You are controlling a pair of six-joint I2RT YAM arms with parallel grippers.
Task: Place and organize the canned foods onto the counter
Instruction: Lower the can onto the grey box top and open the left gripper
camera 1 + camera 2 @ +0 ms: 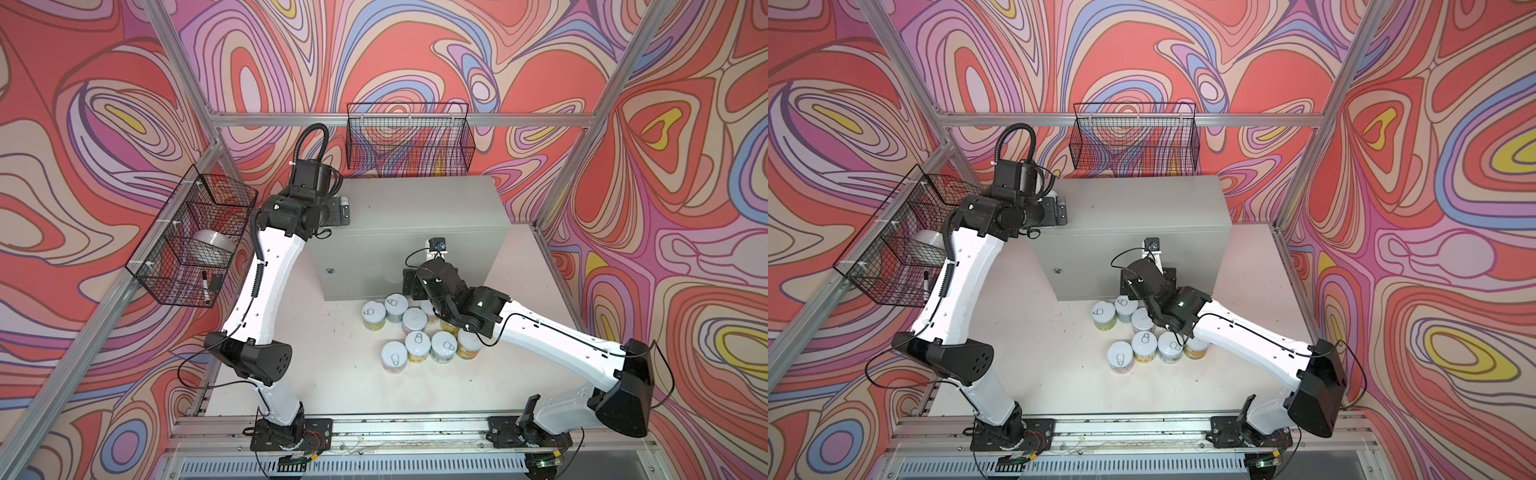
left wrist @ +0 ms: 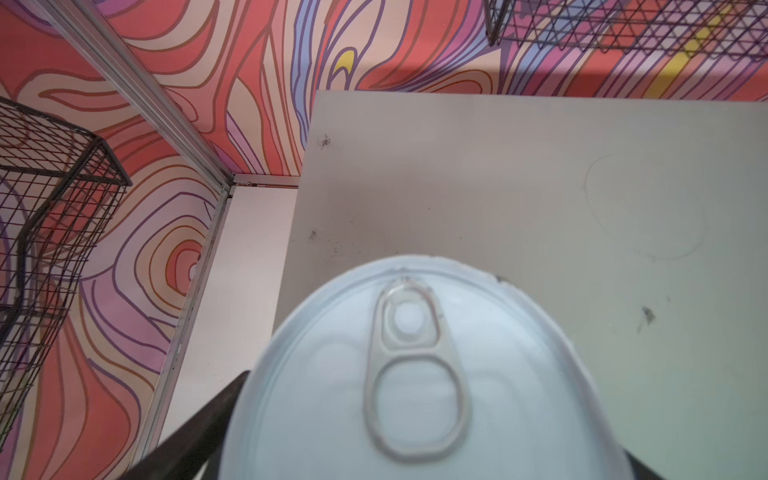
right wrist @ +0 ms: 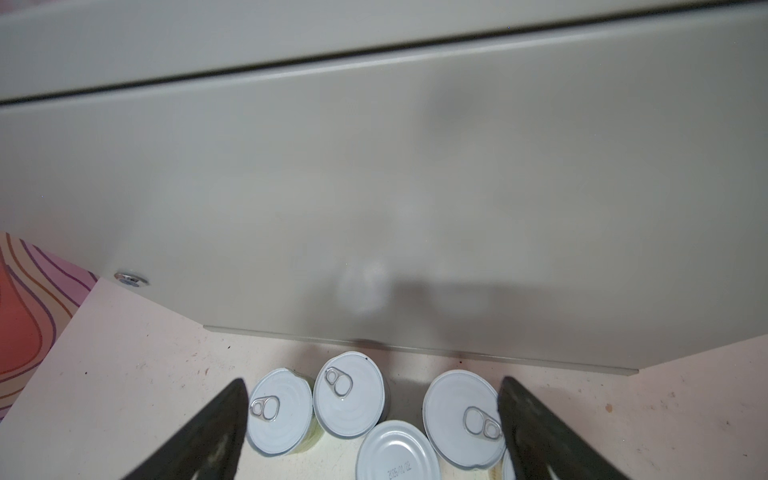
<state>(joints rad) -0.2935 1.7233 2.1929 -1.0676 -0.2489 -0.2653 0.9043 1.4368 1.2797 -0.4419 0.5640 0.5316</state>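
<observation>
right fingers (image 3: pixel 199 436) gape open over upright cans (image 3: pixel 347 395) on the tabletop (image 3: pixel 124 374), directly below them at the counter (image 3: pixel 374 187) foot. left fingers (image 2: pixel 195 432) flank 1 can (image 2: pixel 415 374) at the counter's corner; grip i cannot tell.

Silver-lidded cans (image 1: pixel 417 343) carry pastel labels; counter (image 1: pixel 415 208) pale grey, baskets (image 1: pixel 361 141) black, walls (image 1: pixel 665 124) swirled red and lilac.

Cans (image 3: pixel 348 395) have smooth shiny metal lids; the counter (image 2: pixel 498 187) is matt, scuffed metal.
</observation>
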